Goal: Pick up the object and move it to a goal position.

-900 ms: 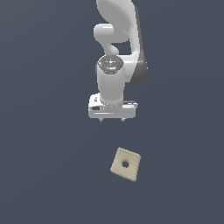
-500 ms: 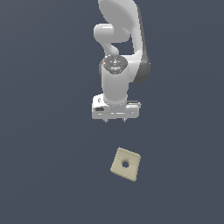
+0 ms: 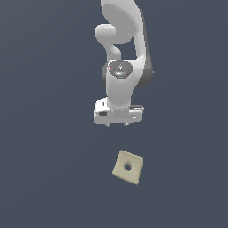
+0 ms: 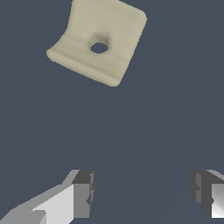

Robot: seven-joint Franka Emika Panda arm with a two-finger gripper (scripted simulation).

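Above the worktop (image 3: pixel 44 178), lower than a moment ago, nearer the object (image 3: pixel 128 167) lying flat ahead; fingers (image 4: pixel 83 192) wide apart, empty. Approach underway, grasp not yet begun.

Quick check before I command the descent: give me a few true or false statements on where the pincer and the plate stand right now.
1. The pincer is open, with nothing between its fingers. True.
2. The beige plate is already gripped and lifted. False: it lies on the dark floor, apart from the pincer.
3. The plate has a round hole through its centre. True.
4. In the exterior view the plate lies above the pincer. False: it lies below it and slightly toward that view's right.
5. The plate's edges sit square to the pincer's fingers. False: the wrist view shows it rotated.
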